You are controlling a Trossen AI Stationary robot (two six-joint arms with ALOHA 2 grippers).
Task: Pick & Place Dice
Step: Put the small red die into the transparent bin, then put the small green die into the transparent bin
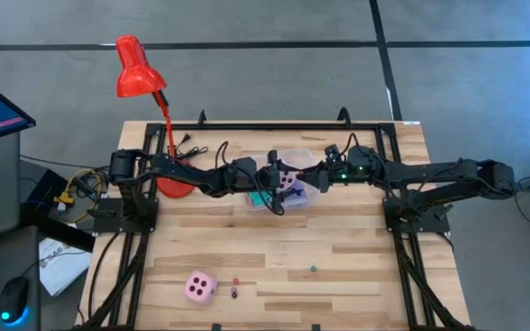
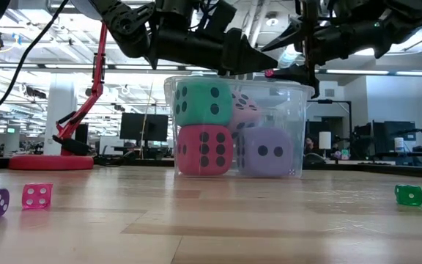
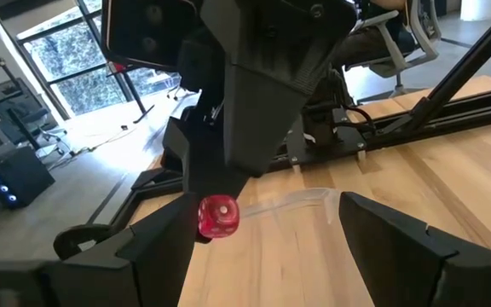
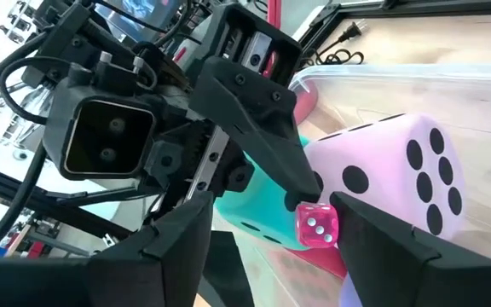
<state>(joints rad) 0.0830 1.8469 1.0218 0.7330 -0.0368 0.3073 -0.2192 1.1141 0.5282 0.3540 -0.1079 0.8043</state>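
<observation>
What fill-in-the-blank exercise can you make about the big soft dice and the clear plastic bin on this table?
1. Inside the clear plastic bin, the cyan soft cube die sits on top of the ___ one.
2. The bin holds ___ big dice in all.
3. On the wooden table, outside the bin, lies one big die coloured ___.
Missing words: red; four; pink.

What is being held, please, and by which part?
A small red die hangs between the left gripper and right gripper over the bin; both hold it together.
</observation>
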